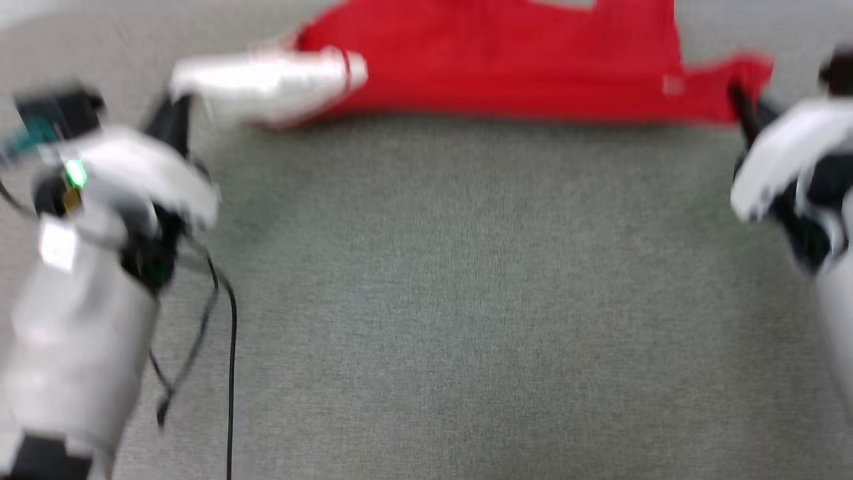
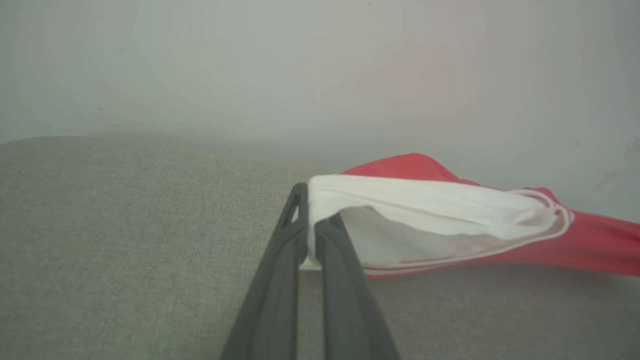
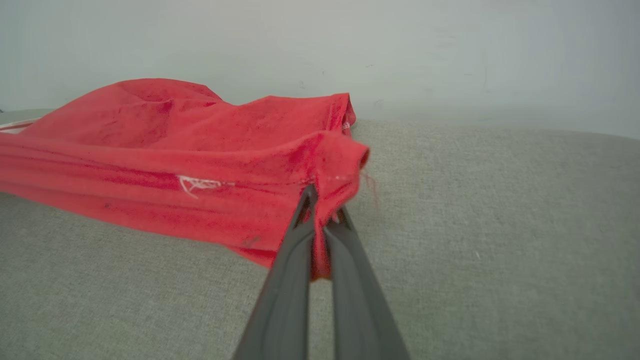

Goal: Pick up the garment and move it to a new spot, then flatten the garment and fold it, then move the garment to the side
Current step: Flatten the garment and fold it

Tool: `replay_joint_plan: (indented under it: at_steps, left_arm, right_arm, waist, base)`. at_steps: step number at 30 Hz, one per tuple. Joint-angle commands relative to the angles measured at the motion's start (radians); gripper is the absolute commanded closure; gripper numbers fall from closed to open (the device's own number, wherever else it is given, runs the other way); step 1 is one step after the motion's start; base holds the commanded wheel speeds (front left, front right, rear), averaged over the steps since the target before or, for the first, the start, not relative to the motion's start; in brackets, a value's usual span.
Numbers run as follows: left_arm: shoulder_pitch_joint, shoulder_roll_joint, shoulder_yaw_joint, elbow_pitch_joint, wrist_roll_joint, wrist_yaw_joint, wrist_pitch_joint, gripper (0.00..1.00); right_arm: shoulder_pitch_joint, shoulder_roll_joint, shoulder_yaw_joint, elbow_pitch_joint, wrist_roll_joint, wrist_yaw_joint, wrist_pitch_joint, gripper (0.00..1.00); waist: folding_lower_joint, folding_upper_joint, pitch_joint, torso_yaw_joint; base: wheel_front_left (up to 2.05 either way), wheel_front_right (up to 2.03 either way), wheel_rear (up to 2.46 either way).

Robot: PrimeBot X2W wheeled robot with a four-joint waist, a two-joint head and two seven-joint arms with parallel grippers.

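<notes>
Now the garment (image 1: 506,67) is stretching across the far part of the grey surface (image 1: 466,300), between the two pincers. At left, the left gripper (image 2: 314,217) is pinching its white sleeve (image 2: 425,205) tightly. At right, the right gripper (image 3: 322,215) is pinching a red corner.

The left hand (image 2: 312,215) pinches the shirt (image 2: 595,240) by its white sleeve (image 2: 430,205), both dark fingers closed on the sleeve's edge. Red cloth trails right over the grey worktop (image 2: 125,225).
</notes>
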Motion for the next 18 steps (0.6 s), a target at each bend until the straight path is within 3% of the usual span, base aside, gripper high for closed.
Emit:
replay_joint_plan:
  at_steps: [1,11,18]
  left_arm:
    - [0.062,0.018,0.001,-0.009,-0.007,0.008,-0.009,1.0]
    - [0.503,0.047,0.025,-0.184,-0.08,0.091,0.007,1.0]
    - [0.829,0.095,0.049,-0.397,-0.13,0.221,0.049,1.0]
  right_arm:
    - [0.064,-0.03,-0.008,-0.014,0.018,-0.003,-0.001,1.0]
    - [0.512,-0.03,-0.051,-0.162,0.124,-0.004,0.046,1.0]
    - [0.806,-0.024,-0.1,-0.306,0.164,-0.005,0.118,1.0]
  waist:
    - [0.0001,0.0,-0.066,0.005]
    - [0.0001,0.0,-0.259,-0.001]
    - [0.0001,0.0,-0.374,-0.002]
  base:
    - [0.0,0.0,0.0]
    - [0.0,0.0,0.0]
    - [0.0,0.0,0.0]
